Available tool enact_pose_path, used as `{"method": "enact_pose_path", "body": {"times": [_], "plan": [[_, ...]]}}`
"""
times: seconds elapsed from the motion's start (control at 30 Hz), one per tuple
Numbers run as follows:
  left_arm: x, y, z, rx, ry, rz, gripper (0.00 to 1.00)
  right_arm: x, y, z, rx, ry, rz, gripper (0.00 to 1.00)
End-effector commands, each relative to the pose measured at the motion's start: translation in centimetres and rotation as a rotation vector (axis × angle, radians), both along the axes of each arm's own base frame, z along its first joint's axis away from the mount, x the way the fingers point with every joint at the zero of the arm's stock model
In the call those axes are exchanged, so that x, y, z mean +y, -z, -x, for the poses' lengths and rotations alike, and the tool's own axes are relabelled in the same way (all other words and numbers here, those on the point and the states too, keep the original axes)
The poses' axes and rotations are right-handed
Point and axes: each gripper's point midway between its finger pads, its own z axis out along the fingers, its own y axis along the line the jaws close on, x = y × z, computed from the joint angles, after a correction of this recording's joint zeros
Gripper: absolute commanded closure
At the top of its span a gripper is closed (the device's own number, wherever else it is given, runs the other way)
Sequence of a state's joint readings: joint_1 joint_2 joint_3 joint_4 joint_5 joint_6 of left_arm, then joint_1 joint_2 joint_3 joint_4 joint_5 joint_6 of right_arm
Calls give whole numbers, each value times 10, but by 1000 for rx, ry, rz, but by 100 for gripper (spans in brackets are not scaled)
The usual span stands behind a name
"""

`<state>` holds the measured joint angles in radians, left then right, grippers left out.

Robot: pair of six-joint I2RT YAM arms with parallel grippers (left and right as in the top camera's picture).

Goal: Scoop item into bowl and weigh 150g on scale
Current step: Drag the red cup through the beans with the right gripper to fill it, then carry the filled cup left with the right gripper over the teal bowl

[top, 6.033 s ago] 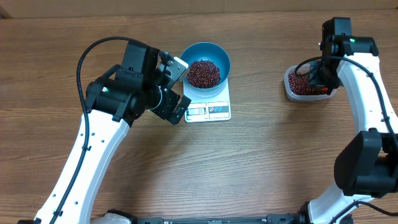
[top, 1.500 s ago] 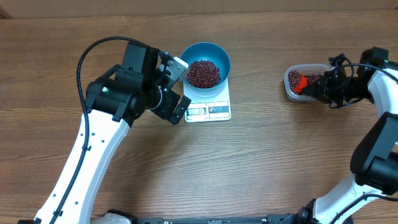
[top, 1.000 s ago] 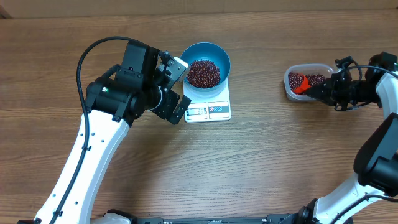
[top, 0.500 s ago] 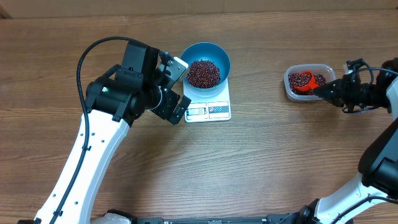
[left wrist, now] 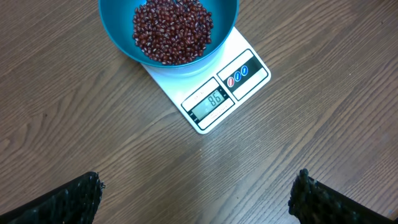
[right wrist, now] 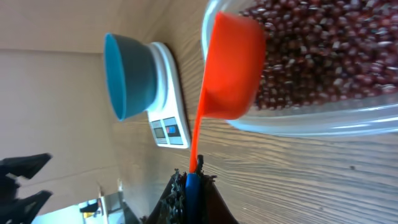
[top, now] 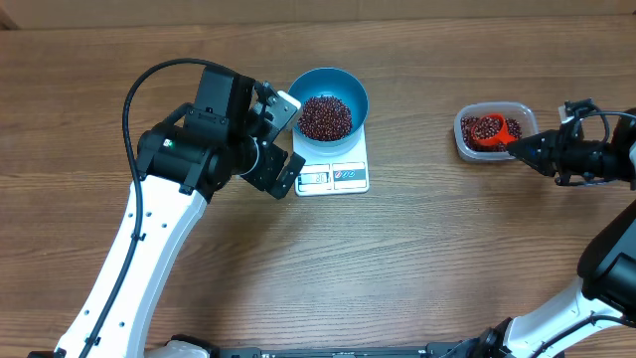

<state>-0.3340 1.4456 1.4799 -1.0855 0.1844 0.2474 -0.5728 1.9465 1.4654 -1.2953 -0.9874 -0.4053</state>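
Teal-blue bowl (top: 358, 88), seated on white scale (top: 333, 177), part-filled with red-brown beans (top: 326, 116). The display (left wrist: 214, 99) reads 86, so the weighing is judged a little past halfway, with further scoops due. Reserve beans sit in clear plastic tub (top: 462, 147), well apart on the far right. Orange scoop (top: 492, 131) has its cup inside the tub among the beans and appears loaded, handle reaching out over the rim. Right gripper (top: 522, 149) is pinched tight on that handle's end, just beside the tub. Left gripper (top: 288, 141) is spread wide and holding nothing, just left of the scale.
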Motion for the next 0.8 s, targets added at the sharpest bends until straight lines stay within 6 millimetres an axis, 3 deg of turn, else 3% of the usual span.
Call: {"method": "enact_pose_path", "body": {"times": [0.0, 0.5, 0.77], "plan": [[-5, -8, 1, -26, 36, 9, 0, 4, -9, -3, -78, -9, -53, 96], [-5, -8, 1, -26, 36, 9, 0, 6, -15, -6, -100, -3, -79, 96], [-5, -8, 1, -26, 36, 9, 0, 31, -47, -10, -204, -70, -70, 96]]}}
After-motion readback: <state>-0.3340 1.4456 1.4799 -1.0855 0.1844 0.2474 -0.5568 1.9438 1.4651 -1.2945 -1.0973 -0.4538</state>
